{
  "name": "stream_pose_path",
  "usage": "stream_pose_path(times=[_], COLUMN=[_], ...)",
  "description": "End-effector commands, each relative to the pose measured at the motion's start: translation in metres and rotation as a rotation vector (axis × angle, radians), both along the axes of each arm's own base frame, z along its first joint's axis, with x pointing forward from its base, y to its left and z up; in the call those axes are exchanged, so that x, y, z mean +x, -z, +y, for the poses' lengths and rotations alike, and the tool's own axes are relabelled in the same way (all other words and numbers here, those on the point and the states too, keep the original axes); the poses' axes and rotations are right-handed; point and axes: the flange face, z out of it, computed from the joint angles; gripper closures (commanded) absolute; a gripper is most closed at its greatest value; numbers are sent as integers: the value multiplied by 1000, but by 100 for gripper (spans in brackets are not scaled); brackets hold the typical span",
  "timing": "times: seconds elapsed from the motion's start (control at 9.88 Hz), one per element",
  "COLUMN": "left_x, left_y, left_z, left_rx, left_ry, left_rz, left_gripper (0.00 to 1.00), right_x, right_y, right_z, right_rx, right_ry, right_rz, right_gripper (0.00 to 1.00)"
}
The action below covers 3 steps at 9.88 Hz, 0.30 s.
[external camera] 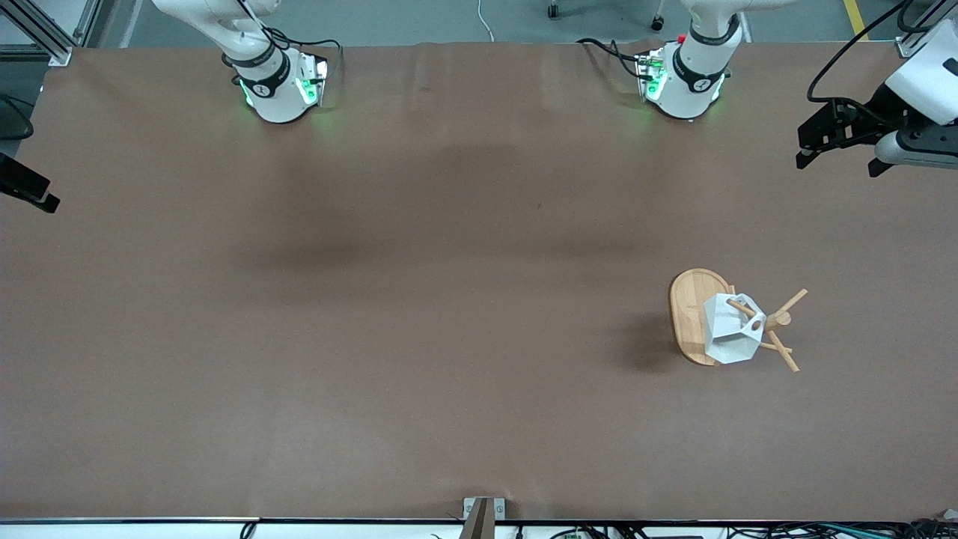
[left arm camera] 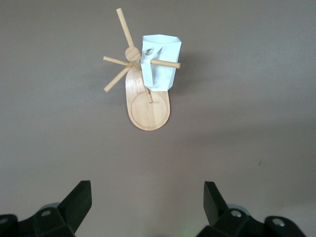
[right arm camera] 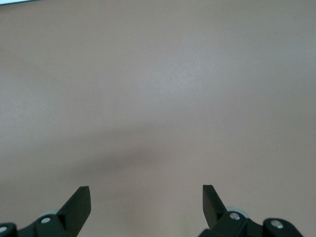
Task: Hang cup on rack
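Observation:
The white faceted cup (external camera: pixel 727 335) hangs on the bamboo rack (external camera: pixel 689 311), with a slanted peg through the hole of its tab handle. The rack stands toward the left arm's end of the table. In the left wrist view the cup (left arm camera: pixel 162 66) hangs beside the post over the oval base (left arm camera: pixel 148 107). My left gripper (external camera: pixel 838 161) is open and empty, raised over the table's edge at the left arm's end, apart from the rack; its jaws show wide apart in the left wrist view (left arm camera: pixel 148 192). My right gripper (right arm camera: pixel 146 193) is open and empty over bare table.
The brown table surface (external camera: pixel 449 299) stretches between the arms' bases. A black part of the right arm's hand (external camera: pixel 30 191) shows at the edge of the front view at the right arm's end. Cables lie along the table's near edge.

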Motion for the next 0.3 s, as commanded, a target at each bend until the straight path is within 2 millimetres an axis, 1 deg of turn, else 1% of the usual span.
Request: stream_pose_path(times=[0.0,0.2], left_x=[5,9], left_y=[9,9], left_z=[6,4], left_rx=[19,17], left_ry=[0,2], left_rz=[24,30], left_gripper=[0,0], right_x=[-3,-3], right_y=[1,0], right_z=[-1,-1], right_rx=[0,0], right_ry=[-7,-7], right_rz=[4,3], right_gripper=[0,0])
